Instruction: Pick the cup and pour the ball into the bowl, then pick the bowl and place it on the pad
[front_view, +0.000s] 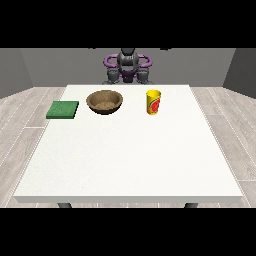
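Cup (153, 102): yellow with a red mark, standing upright on the far part of the table (125, 160), right of centre. Whether a ball is lying inside cannot be told.

Bowl (104, 101): brown, wooden-looking, sitting upright just left of the cup, apart from it, its hollow showing nothing.

Pad (63, 110): green, square, lying flat at the table's far left edge, left of the bowl and apart from it.

Robot (128, 65): sitting behind the far edge, arms drawn in close to the body.

Hand at the view's left (113, 76) and hand at the view's right (143, 76): hanging just beyond the far edge, touching nothing; how the fingers are lying cannot be told.
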